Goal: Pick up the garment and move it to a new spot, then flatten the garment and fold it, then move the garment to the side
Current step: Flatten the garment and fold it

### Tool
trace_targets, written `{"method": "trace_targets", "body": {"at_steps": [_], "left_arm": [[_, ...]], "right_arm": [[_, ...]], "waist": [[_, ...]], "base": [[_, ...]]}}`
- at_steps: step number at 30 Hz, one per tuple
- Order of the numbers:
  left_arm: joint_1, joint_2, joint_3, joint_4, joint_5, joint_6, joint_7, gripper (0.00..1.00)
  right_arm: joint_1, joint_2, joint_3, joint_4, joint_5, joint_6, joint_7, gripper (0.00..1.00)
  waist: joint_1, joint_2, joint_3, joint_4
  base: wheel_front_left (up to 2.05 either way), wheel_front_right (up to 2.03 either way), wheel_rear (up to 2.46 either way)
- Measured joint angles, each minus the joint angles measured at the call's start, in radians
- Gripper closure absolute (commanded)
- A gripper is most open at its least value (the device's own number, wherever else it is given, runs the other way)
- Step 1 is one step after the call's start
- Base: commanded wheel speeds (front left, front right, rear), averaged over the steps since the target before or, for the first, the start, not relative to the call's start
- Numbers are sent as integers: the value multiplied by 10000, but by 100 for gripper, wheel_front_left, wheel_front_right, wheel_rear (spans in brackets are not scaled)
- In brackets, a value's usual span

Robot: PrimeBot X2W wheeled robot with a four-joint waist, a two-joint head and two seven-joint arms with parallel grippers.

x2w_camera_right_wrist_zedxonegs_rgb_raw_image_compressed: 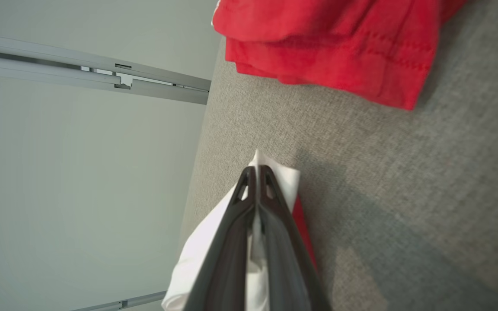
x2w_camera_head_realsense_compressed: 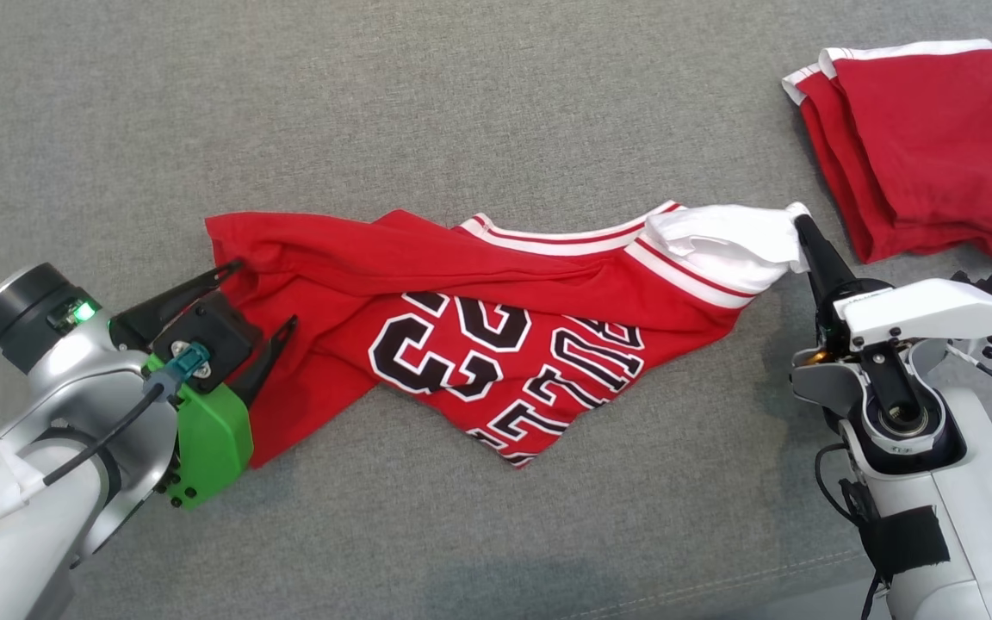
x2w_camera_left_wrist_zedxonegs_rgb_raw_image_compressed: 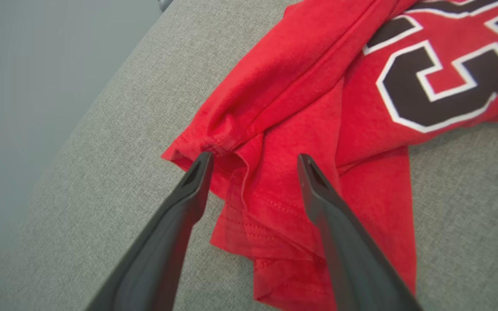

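Left tool (x2w_camera_head_realsense_compressed: 265,291) spread wide, seemingly low; right tool (x2w_camera_head_realsense_compressed: 799,222) pinched shut.

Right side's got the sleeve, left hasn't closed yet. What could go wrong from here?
1. The right tool pinches only the tip of the white sleeve; a hard pull might slip it free.
2. The left tool is open over bunched layers at the jersey hem; closing there may catch several layers, so it won't flatten.
3. The folded red garment lies close to the right tool; stretching rightward could disturb it.
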Motion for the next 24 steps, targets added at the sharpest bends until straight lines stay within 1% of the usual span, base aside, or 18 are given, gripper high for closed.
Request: {"method": "trace_targets", "body": {"at_steps": [10,12,13,18,20,24], "left_arm": [[-459,-13,-138,698,535,0,-604,0],[-474,-17,-203,949,646,-2,-715,13],[-485,-23,-221,1049,683,0,-773,16],[-775,-56,-198,1442,945,13,-1078,12],[-871,-54,-205,1651,1018,13,-1081,11],[-872,-71,-228,1988,1035,13,-1212,6]], "right_arm": [[49,8,-13,79,63,0,-15,100],[68,13,0,77,71,0,-35,100],[93,19,2,79,73,0,-65,100],[190,36,48,79,77,0,-90,100],[190,40,52,79,109,0,-90,100],[190,44,52,77,161,0,-100,100]], "waist": [[0,0,-18,-142],[0,0,8,-180],[0,0,14,-189],[0,0,40,-215],[0,0,52,-226],[0,0,77,-252]], "base": [[0,0,0],[0,0,0],[0,0,0],[0,0,0],[0,0,0],[0,0,0]]}}
